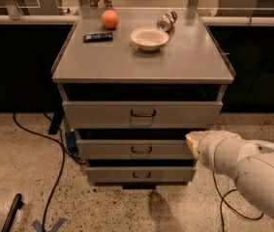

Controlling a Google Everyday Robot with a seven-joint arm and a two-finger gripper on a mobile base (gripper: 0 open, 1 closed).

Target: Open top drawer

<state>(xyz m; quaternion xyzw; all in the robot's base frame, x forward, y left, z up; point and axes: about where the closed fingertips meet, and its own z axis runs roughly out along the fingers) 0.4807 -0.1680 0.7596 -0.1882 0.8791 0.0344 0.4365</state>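
The top drawer (185, 115) is the widest grey front panel under the cabinet top, with a small dark wire handle (143, 113) at its centre. Its panel sits about flush with the cabinet frame, with a dark gap above it. My gripper (193, 141) is at the end of the white arm (252, 170) that comes in from the lower right. It sits below and to the right of the top drawer's handle, level with the right end of the middle drawer (107, 150). The bottom drawer (107, 175) is below that.
On the cabinet top (190, 62) are an orange (110, 19), a dark bar (98, 36), a white bowl (149, 37) and a tipped can (167, 20). Cables (54, 178) trail over the speckled floor on both sides. A dark tool (11, 211) lies at bottom left.
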